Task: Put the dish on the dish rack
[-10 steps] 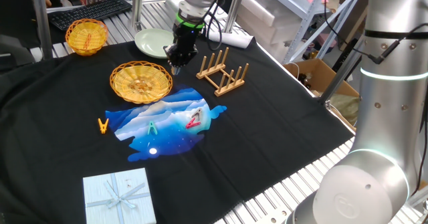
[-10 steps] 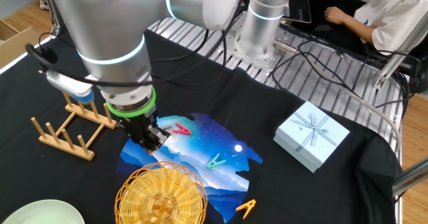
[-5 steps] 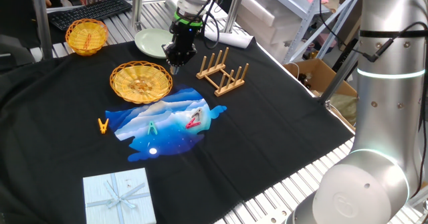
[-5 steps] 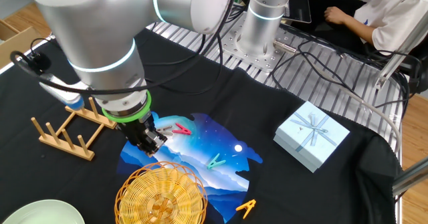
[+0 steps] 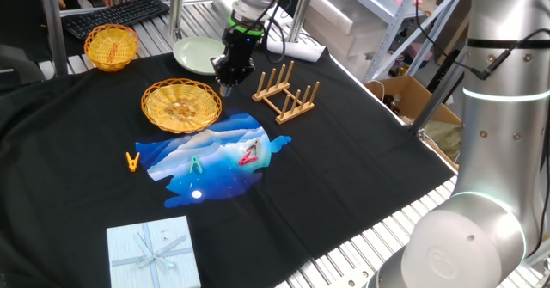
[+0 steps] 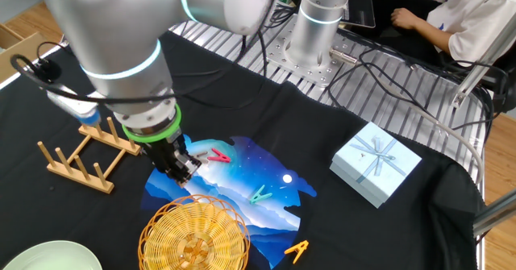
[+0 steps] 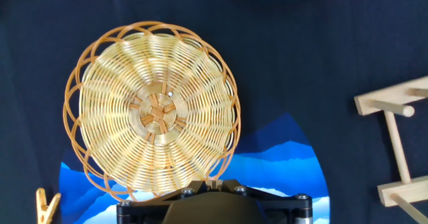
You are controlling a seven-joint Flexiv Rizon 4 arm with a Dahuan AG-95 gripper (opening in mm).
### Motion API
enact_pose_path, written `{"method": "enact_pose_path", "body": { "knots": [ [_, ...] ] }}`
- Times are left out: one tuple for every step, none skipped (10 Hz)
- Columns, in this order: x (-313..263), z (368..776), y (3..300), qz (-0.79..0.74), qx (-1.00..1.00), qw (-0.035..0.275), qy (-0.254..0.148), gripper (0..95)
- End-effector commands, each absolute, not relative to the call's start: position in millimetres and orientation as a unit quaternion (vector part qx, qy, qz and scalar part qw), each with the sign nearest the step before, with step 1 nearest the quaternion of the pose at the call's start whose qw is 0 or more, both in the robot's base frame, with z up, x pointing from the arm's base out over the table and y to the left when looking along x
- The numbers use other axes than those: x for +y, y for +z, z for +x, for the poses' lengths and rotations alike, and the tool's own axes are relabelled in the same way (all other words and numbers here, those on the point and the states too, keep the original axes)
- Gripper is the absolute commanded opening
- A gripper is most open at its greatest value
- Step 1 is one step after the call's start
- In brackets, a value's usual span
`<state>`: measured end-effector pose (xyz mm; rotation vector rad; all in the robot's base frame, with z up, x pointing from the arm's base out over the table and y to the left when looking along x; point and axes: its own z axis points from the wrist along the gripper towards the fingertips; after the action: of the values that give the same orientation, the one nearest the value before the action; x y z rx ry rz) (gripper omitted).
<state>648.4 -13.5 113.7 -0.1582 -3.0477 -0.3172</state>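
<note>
Plainly, the dish (image 5: 181, 105) lies flat on the black cloth (image 5: 344, 168) left of centre in one fixed view, its near edge overlapping the blue printed sheet (image 5: 215, 155); in the hand view it fills the left-centre of the frame (image 7: 152, 110). The rack (image 5: 285, 93) stands just right of it, apart from it, with pegs upright. A pale green plate (image 5: 197, 54) and a smaller yellow basket (image 5: 111, 45) sit further back, toward the upper left.

The gripper (image 5: 225, 84) hangs just above the dish's right rim in that view; in the other fixed view it (image 6: 179, 167) sits above the rim's far edge. Whether the fingers are apart or together I cannot tell: only the hand's dark housing shows at the bottom of the hand view.

The dish looks light and fairly stiff, being woven wicker, though the looped open rim would probably flex a little under a hard pinch. Its texture should give good friction, so slipping seems unlikely. Since it lies flat, the rim is the sensible place to take hold, one finger inside and one outside the loops. A gentle squeeze is likely enough
</note>
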Motion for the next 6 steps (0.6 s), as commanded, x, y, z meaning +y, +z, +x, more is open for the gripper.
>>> {"method": "enact_pose_path", "body": {
  "knots": [
    [-13.4,652.1,111.2,-0.061,-0.991,0.045,-0.110,38.0],
    [-13.8,652.6,109.4,-0.059,-0.989,0.046,-0.126,38.0],
    [-14.1,652.8,108.7,-0.054,-0.989,0.047,-0.128,38.0],
    [-14.0,653.1,107.7,-0.052,-0.989,0.047,-0.127,19.0],
    [-14.7,654.2,105.4,-0.048,-0.990,0.046,-0.126,19.0],
    [-18.7,657.1,98.4,-0.042,-0.990,0.044,-0.127,19.0]
  ]
}}
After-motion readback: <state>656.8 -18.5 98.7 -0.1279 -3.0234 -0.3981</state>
